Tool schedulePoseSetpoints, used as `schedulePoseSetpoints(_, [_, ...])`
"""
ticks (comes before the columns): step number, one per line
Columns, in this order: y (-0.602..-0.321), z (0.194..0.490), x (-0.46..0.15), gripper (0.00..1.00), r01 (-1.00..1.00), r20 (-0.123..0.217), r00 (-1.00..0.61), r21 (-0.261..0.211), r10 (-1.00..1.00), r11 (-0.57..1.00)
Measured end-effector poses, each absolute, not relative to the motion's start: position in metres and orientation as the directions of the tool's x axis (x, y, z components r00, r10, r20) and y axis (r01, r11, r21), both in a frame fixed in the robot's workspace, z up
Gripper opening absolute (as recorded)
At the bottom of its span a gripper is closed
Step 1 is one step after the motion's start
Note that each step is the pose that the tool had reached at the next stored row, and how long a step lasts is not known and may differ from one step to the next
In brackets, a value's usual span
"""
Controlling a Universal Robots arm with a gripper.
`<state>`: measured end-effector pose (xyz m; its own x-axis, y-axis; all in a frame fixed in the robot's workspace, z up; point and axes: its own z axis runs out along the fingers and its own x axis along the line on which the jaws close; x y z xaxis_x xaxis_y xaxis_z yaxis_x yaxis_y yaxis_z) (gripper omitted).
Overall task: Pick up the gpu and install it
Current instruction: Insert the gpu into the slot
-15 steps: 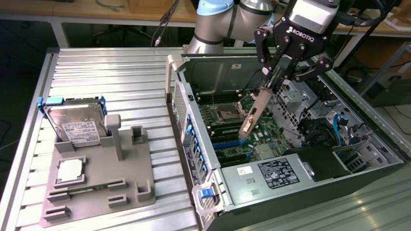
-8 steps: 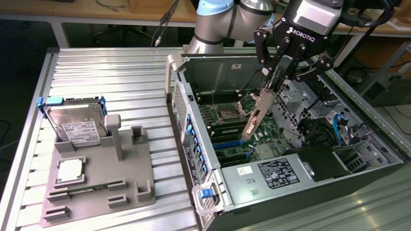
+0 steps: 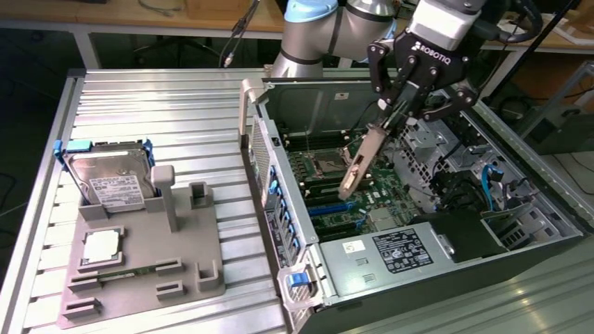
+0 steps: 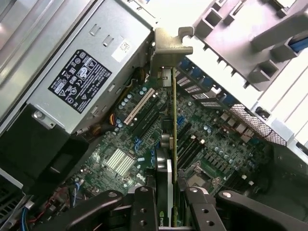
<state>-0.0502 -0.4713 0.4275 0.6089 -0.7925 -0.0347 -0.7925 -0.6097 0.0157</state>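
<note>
Item: gpu (image 3: 360, 165) over open case (image 3: 483, 292), upper right of frame.
I see my pincer (image 3: 397, 120) pinching its top end.

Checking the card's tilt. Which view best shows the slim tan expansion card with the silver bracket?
The exterior view: the slim tan expansion card hangs tilted from the tool over the green motherboard, its flat side visible. The wrist view shows the card edge-on, bracket end farthest from the tool.

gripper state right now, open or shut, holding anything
gripper: closed on the gpu, which it holds over the open computer case
</note>
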Motion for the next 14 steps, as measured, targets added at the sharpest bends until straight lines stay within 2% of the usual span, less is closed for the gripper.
schedulePoseSetpoints(14, [-0.4712, 0.422, -0.0499, 0.27, -0.922, -0.035, 0.387, 0.016, -0.921, -0.388])
